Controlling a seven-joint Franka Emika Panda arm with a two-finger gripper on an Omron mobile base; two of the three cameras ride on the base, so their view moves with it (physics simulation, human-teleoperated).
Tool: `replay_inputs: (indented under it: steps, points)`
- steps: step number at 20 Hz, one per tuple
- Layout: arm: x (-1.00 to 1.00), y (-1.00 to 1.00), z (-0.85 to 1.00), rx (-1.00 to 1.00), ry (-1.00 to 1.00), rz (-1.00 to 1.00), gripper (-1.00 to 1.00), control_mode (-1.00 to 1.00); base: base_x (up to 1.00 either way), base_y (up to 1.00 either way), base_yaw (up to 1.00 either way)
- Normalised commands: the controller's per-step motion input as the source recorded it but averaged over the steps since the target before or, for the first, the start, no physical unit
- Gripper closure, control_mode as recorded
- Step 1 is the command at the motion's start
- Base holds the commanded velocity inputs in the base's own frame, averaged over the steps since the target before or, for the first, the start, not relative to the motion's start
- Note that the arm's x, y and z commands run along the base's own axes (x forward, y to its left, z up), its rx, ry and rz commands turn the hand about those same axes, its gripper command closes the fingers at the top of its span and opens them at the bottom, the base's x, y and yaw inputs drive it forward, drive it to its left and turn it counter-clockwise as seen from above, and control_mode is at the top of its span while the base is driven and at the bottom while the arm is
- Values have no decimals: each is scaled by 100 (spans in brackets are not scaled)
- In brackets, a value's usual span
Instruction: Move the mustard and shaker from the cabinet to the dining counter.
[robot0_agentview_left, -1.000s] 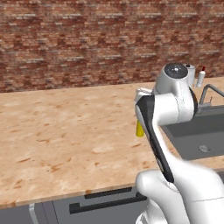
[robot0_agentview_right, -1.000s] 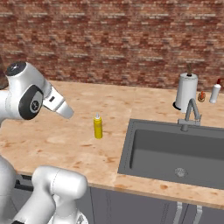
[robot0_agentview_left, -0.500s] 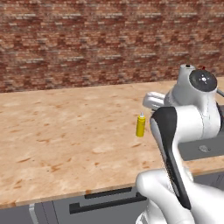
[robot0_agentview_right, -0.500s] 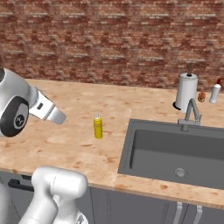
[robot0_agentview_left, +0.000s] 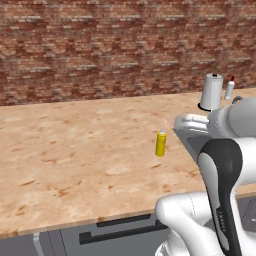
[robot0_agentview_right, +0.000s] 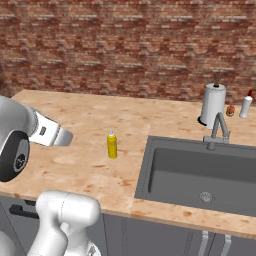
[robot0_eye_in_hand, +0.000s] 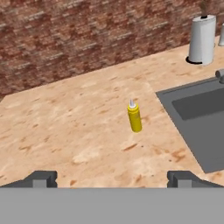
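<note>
The mustard (robot0_agentview_left: 160, 143) (robot0_agentview_right: 112, 145) (robot0_eye_in_hand: 134, 117), a small yellow squeeze bottle with a pale nozzle, stands upright and free on the light-wood dining counter (robot0_agentview_left: 75, 145) (robot0_agentview_right: 85, 115) (robot0_eye_in_hand: 65, 118), just left of the sink. My gripper (robot0_eye_in_hand: 113, 179) is open, well back from the bottle, with nothing between its fingertips (robot0_eye_in_hand: 41, 178). The bottle sits ahead of the gap, slightly right of centre in the hand view. The shaker and the cabinet are out of view.
A grey sink (robot0_agentview_right: 200, 170) (robot0_eye_in_hand: 205, 113) with a faucet (robot0_agentview_right: 218, 131) is set into the counter's right side. Behind it stand a tall cylinder (robot0_agentview_left: 212, 92) (robot0_agentview_right: 213, 105) (robot0_eye_in_hand: 202, 39) and a white bottle with a red tip (robot0_agentview_left: 229, 88) (robot0_agentview_right: 245, 106). A brick wall backs the counter.
My arm has swung back toward the base and away from the mustard, which now shows fully in the left base view. The bottle has stayed put.
</note>
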Motion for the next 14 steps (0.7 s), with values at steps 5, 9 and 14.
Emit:
replay_inputs:
  steps: [5,9,14]
  points:
    - [-29,0,8,-3,0,1,-100,-100,0,0,0]
    - [-32,0,8,0,-1,0,-100,-100,0,0,0]
    - [-7,0,1,0,0,0,-100,-100,0,0,0]
